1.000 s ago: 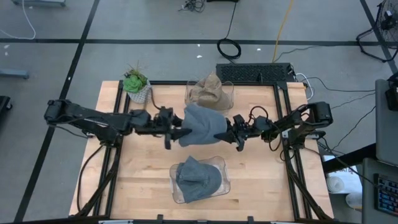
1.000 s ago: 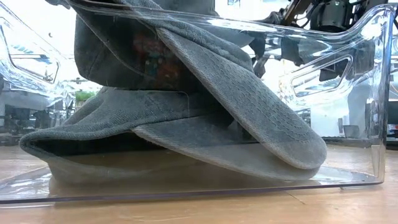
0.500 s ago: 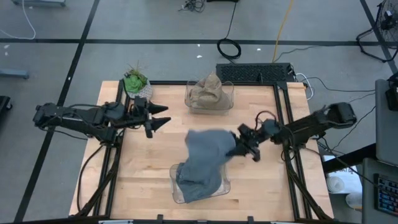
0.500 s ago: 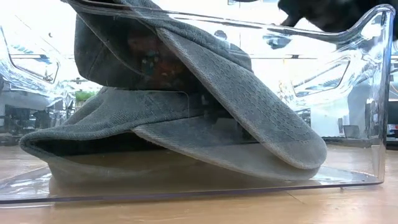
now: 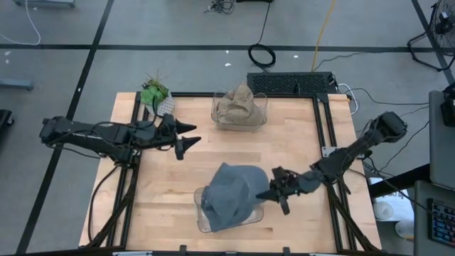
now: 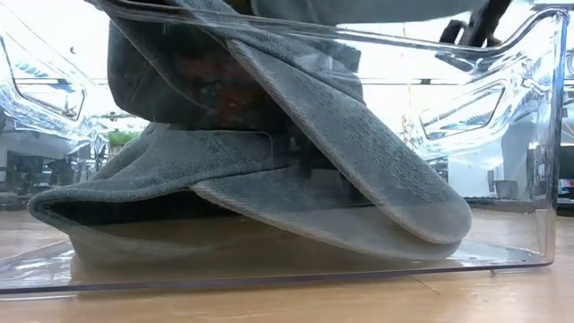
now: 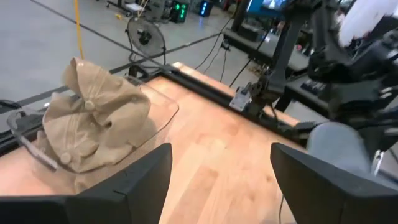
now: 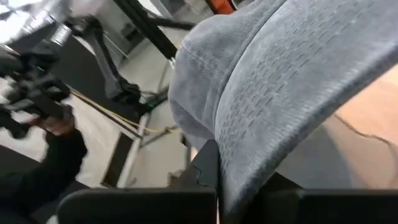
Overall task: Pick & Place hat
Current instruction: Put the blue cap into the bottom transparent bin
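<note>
Right gripper [image 5: 268,193] of mine is clamped on the brim edge of the grey hat [image 5: 231,192], fingers closed on the cloth; in my right wrist view the ribbed grey fabric [image 8: 273,81] fills most of the frame and runs down between my two dark fingers [image 8: 205,171]. I hold the hat over the clear bin [image 5: 254,213] at the near middle of the table, crown draped across the bin's opening, brim toward my gripper on the bin's right side. From the low view the bin wall [image 6: 547,135] is see-through and a second grey hat [image 6: 269,170] lies folded inside it, resting on the bin floor; whether the held hat touches it, I cannot tell.

My right arm reaches in from the table's right edge, angled toward the near side.

Left gripper [image 5: 186,138] hangs apart from all this, over the left-centre of the wooden table [image 5: 284,142], fingers spread wide with nothing between them [image 7: 137,180]. Ahead of it, at the far middle edge, a second clear bin [image 5: 261,107] holds a tan hat [image 5: 238,104]. A small potted plant [image 5: 155,94] stands at the far left corner, just beside my left arm.
</note>
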Robot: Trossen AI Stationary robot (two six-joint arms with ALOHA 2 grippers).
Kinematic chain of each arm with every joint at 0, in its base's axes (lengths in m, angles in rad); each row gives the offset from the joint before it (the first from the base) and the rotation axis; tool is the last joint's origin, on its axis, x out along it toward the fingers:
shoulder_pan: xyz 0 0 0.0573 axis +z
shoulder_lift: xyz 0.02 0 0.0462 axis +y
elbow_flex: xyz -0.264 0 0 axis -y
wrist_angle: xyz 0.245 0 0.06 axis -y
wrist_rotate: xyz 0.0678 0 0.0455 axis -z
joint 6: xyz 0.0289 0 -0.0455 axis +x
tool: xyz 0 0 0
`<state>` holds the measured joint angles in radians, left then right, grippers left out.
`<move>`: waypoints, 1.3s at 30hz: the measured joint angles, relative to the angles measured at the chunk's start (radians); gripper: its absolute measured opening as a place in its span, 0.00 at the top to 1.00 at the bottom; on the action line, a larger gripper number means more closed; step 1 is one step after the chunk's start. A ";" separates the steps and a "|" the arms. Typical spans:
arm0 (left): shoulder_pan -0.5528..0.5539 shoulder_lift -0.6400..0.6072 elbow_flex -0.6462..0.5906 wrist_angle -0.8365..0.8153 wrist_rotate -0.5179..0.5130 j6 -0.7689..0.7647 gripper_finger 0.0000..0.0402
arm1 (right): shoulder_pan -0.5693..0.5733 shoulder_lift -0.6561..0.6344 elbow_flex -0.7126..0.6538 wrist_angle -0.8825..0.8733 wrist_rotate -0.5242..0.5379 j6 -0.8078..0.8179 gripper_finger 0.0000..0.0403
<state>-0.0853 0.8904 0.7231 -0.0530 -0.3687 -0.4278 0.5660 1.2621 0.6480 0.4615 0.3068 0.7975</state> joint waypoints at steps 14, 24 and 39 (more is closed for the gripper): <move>0.000 0.000 0.000 -0.018 0.000 -0.003 0.31 | 0.044 0.267 0.092 0.104 0.012 0.143 1.00; 0.000 0.000 0.000 -0.029 -0.008 0.000 0.30 | 0.064 0.325 0.092 0.196 0.009 0.192 1.00; 0.000 0.000 0.000 -0.033 -0.044 0.000 0.30 | 0.068 0.304 0.093 0.051 0.040 0.128 0.96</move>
<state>-0.0856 0.8902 0.7231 -0.0856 -0.4129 -0.4274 0.6342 1.5661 0.7406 0.5125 0.3470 0.9251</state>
